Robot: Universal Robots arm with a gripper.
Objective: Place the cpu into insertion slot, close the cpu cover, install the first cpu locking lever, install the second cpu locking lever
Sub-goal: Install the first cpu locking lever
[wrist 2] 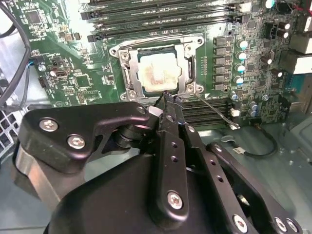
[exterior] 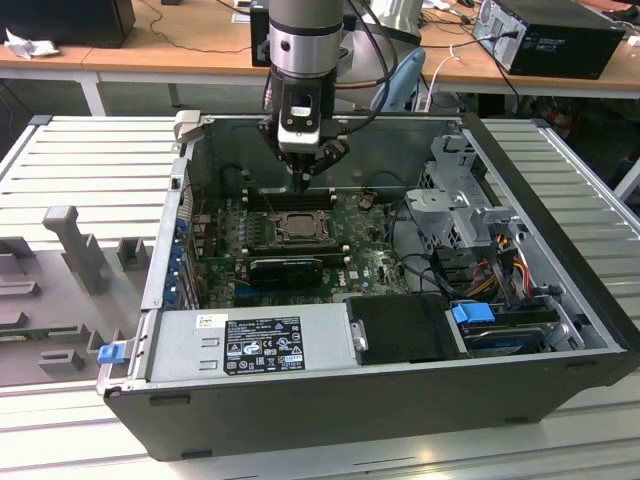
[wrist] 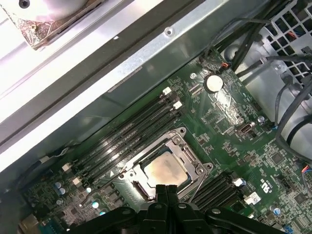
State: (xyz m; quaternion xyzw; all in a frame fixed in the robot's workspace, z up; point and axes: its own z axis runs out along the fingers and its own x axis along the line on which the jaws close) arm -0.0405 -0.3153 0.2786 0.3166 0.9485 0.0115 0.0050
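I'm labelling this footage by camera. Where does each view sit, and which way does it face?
Exterior view: off the arm, looking down into the grey computer case; the arm's black gripper shows.
Second wrist view: on the wrist, looking along the gripper at the pale square cpu.
First wrist view: likewise, past the gripper onto the green motherboard.
Both wrist views share the cpu.

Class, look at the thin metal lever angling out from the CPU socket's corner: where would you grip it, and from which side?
Probably near its free end, from above and across it: the lever is a thin rod hinged at the insertion slot's corner, slanting out over the board.
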